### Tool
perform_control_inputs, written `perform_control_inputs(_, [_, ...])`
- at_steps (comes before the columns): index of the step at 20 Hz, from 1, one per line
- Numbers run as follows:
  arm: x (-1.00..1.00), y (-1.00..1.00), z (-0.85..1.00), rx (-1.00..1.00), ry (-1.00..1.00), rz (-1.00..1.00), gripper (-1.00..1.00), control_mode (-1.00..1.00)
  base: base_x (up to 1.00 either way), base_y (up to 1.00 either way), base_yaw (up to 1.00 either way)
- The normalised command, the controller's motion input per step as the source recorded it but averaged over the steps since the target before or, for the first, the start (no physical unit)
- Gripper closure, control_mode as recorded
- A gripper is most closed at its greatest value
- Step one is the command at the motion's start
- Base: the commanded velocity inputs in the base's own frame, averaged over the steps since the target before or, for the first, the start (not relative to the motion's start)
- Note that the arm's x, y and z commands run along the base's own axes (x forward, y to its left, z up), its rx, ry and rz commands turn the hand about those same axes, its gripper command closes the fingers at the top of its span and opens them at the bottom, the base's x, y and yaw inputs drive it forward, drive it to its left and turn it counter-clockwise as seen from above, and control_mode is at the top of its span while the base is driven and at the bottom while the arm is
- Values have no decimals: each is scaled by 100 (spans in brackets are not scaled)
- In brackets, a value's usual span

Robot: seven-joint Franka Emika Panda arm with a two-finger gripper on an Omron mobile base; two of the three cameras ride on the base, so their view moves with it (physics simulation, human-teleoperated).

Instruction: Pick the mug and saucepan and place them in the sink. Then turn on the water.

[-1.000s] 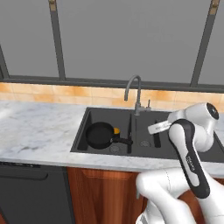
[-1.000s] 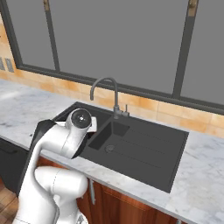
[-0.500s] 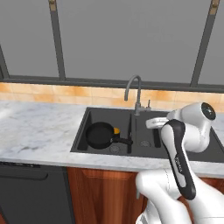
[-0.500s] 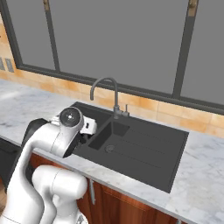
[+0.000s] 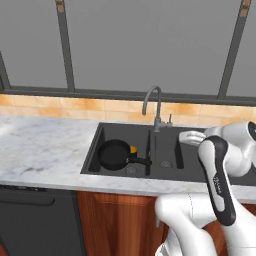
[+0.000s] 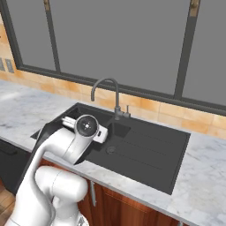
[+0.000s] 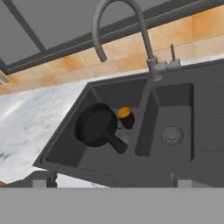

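Swung rightward over the sink (image 5: 170,145): the end effector (image 5: 186,137), jaws wide, nothing held.

Glossy white arm (image 5: 220,165), dark joints

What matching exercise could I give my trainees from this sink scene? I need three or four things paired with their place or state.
Column one:
1. saucepan
2. mug
3. tap
4. tool

Column two:
A. open, above the right part of the sink
B. at the back rim, spout over the left basin, no water running
C. flat in the left basin, handle toward the divider
D. in the left basin, beside the pan's rim, orange on top

Pairs: 1-C, 2-D, 3-B, 4-A
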Motion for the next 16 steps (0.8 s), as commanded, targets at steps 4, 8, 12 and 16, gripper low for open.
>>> perform_control_inputs(4, [0,-23,1,17,5,-7,-100,-100,0,0,0])
perform_control_inputs(8, [4,-22,5,17,6,-9,-100,-100,0,0,0])
perform_control_inputs(12, [14,-21,4,15,8,-9,-100,-100,0,0,0])
perform_control_inputs(16, [16,-12,0,7,5,-8,-100,-100,0,0,0])
